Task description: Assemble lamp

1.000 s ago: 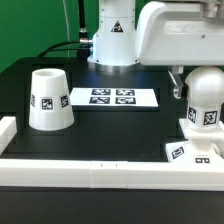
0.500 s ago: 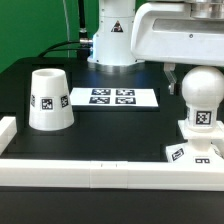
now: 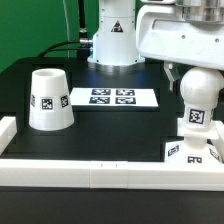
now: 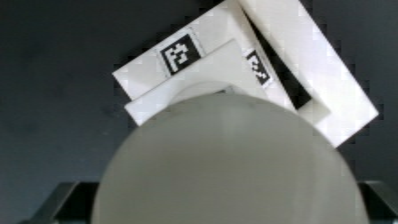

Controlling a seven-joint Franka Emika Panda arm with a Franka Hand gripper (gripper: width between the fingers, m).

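Note:
The white rounded bulb (image 3: 199,98) stands upright on the low blocky base (image 3: 188,152) at the exterior view's right, by the front rail. My gripper (image 3: 197,78) comes down over the bulb's top; one finger shows beside it. In the wrist view the bulb (image 4: 217,160) fills the space between my dark fingers (image 4: 68,200), which press on both its sides, and the tagged base (image 4: 267,60) lies beyond it. My gripper (image 4: 217,205) is shut on the bulb. The white cone shade (image 3: 48,98) stands alone at the exterior view's left.
The marker board (image 3: 113,97) lies flat at mid-table behind the parts. White border rails (image 3: 90,172) run along the front and the left edge. The arm's base (image 3: 112,40) stands at the back.
The bulb and my hand have shifted a little toward the exterior view's left, and the bulb's tag has turned toward that side. The shade has not moved.

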